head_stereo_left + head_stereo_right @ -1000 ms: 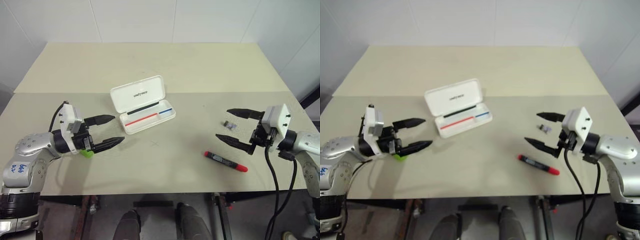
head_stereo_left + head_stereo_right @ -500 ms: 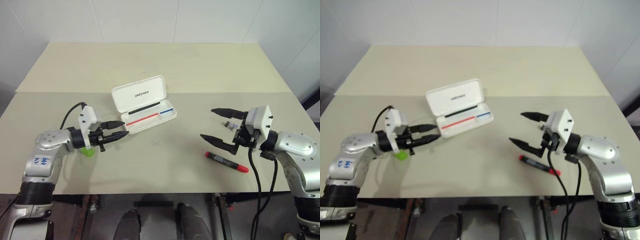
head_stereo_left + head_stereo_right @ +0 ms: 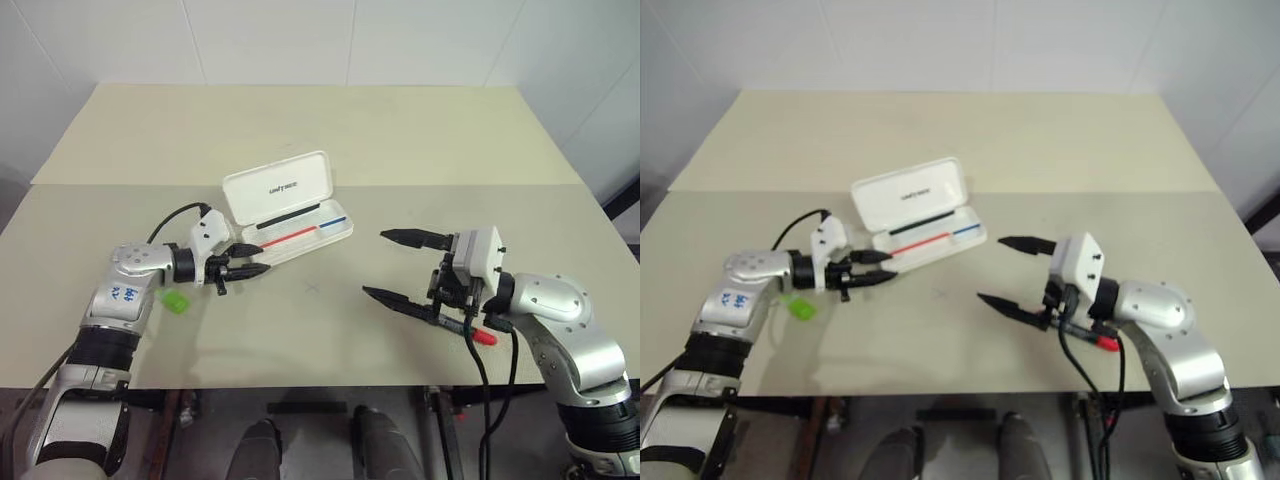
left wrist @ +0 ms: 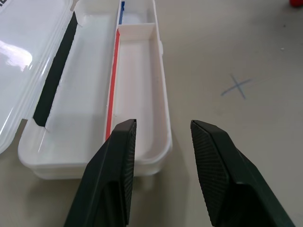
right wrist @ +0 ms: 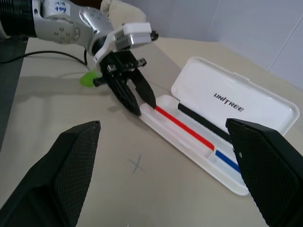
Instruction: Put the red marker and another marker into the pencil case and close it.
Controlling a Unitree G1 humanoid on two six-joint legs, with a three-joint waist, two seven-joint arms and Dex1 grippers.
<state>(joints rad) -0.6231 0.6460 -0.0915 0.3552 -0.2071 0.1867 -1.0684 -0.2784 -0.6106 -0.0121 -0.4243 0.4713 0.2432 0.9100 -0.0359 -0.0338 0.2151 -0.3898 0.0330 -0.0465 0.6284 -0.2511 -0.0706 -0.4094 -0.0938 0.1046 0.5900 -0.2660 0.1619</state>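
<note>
On the table [image 3: 400, 140], the pencil case [image 3: 290, 208] lay open, its lid tilted back with the black lettering facing up and the red and blue lines showing in the tray. My left gripper [image 3: 246, 260] hovered at the near left end of the case, its 2 fingers narrowly apart with nothing between them; in the left wrist view the fingertips [image 4: 118, 142] framed the end corner of the tray. The lime-green block [image 3: 174, 301] lay on the table just beside my left forearm, apart from the case. My right gripper [image 3: 395, 268] was spread wide and empty over the table, right of a small pencilled cross [image 3: 312, 288]. The red marker [image 3: 483, 337] lay under my right wrist, 1 red end poking out.
</note>
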